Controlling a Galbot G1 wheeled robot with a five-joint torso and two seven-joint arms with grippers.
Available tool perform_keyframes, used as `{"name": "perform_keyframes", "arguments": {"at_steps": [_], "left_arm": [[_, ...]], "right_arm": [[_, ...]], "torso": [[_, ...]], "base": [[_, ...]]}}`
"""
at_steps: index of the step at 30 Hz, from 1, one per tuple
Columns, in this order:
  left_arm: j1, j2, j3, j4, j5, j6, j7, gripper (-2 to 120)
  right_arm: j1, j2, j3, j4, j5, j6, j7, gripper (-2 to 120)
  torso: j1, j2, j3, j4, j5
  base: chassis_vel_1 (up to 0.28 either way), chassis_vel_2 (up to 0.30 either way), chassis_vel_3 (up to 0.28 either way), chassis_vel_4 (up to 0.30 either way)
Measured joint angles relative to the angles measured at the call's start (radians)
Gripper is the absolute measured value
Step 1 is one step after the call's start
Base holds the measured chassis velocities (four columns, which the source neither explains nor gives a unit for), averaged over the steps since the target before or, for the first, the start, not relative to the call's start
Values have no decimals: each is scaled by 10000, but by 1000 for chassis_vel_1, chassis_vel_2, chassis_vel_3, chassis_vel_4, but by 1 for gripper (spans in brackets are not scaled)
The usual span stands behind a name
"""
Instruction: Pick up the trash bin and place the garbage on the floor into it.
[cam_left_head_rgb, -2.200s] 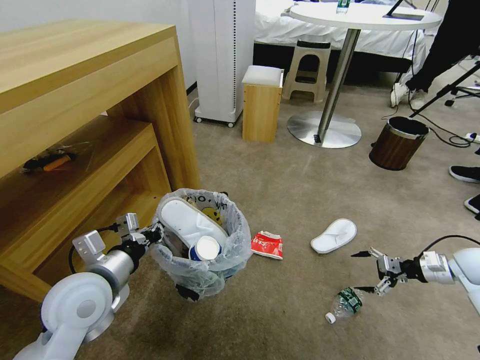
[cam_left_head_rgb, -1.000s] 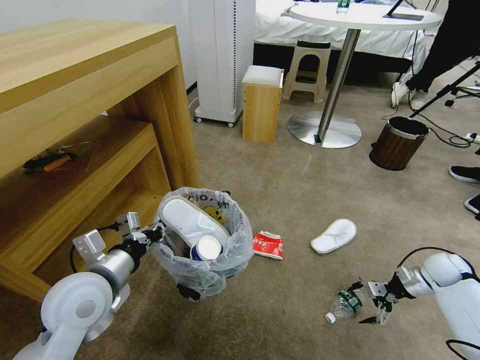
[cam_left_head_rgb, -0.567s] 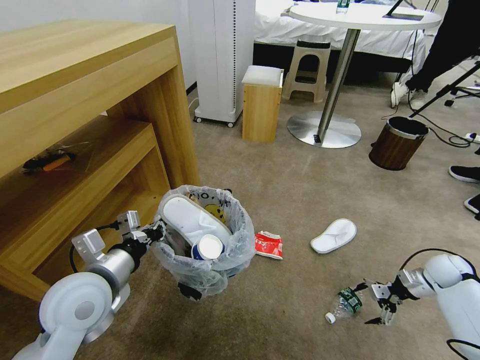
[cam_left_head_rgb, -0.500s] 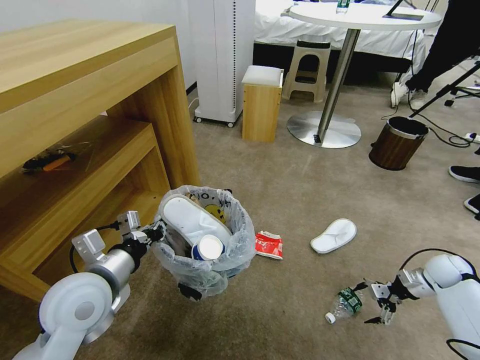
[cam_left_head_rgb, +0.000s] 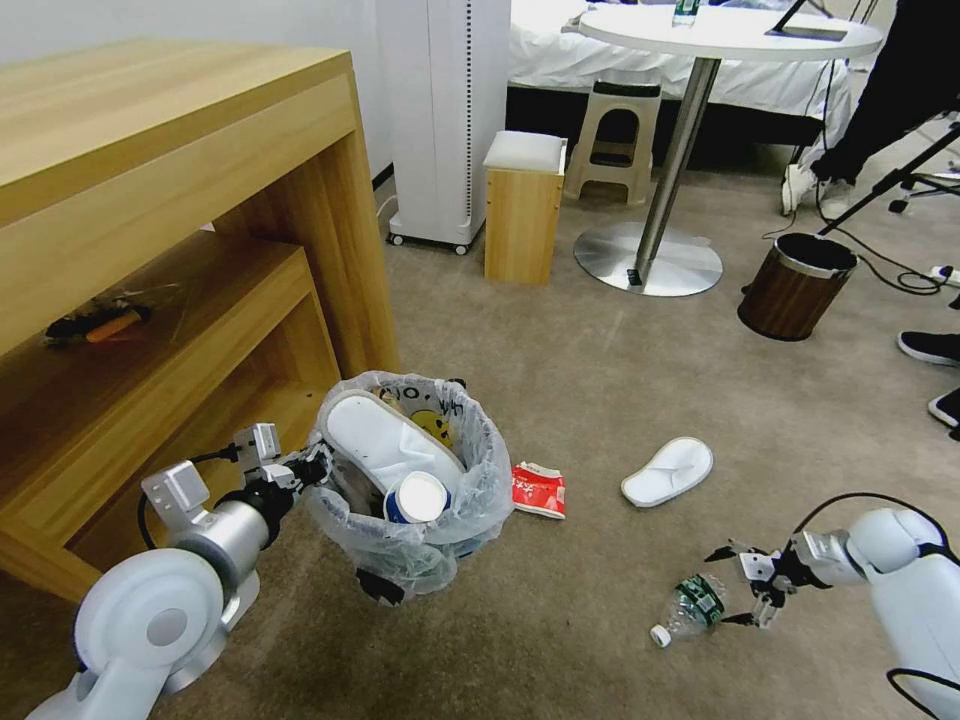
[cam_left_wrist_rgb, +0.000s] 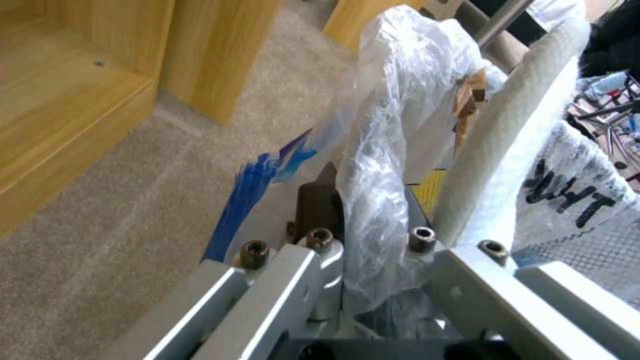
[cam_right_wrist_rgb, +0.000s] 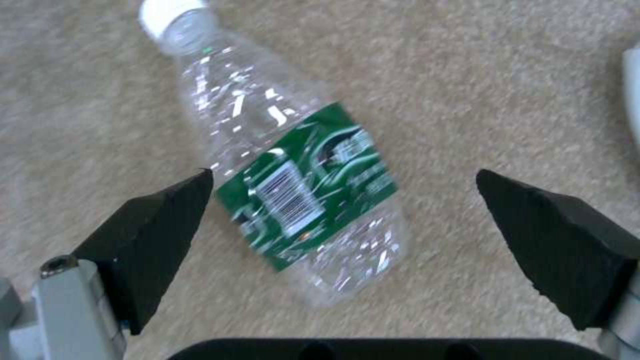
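The trash bin (cam_left_head_rgb: 412, 500), a small dark bin lined with a crinkly white bag (cam_left_wrist_rgb: 393, 125), hangs slightly tilted beside the wooden desk. My left gripper (cam_left_head_rgb: 312, 466) (cam_left_wrist_rgb: 360, 195) is shut on its rim and bag. Inside lie a white slipper (cam_left_head_rgb: 380, 440) (cam_left_wrist_rgb: 513, 130) and a blue-white cup (cam_left_head_rgb: 414, 497). On the beige floor (cam_left_head_rgb: 600, 400) lie a red wrapper (cam_left_head_rgb: 538, 490), another white slipper (cam_left_head_rgb: 668, 471) and a clear green-labelled bottle (cam_left_head_rgb: 690, 606) (cam_right_wrist_rgb: 300, 200). My right gripper (cam_left_head_rgb: 722, 588) (cam_right_wrist_rgb: 343, 172) is open just right of the bottle, one finger on either side of it.
A wooden desk (cam_left_head_rgb: 170, 250) with a low shelf stands at the left, close behind the bin. Farther back are a wooden stool (cam_left_head_rgb: 523, 205), a white tower unit (cam_left_head_rgb: 440, 120), a round table's base (cam_left_head_rgb: 648, 262) and a brown wood-grain bin (cam_left_head_rgb: 795, 285). Shoes and cables lie at the right edge.
My right gripper came down from above the floor to the bottle's level, then shifted slightly in the last half second. The left gripper and the bin have stayed put.
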Motion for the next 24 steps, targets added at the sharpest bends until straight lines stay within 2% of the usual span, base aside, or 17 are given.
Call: {"name": "perform_keyframes", "arguments": {"at_steps": [7, 24], "left_arm": [[-22, 53, -64, 12, -36, -6, 17, 3], [-137, 70, -74, 157, -80, -35, 72, 3]], "right_arm": [[382, 217, -367, -397, -4, 0, 466, 100], [441, 444, -891, -691, 204, -11, 358, 100]], "torso": [[0, 0, 0, 1, 0], [0, 0, -1, 0, -3]], "base": [[0, 0, 0, 0], [0, 0, 0, 0]]}}
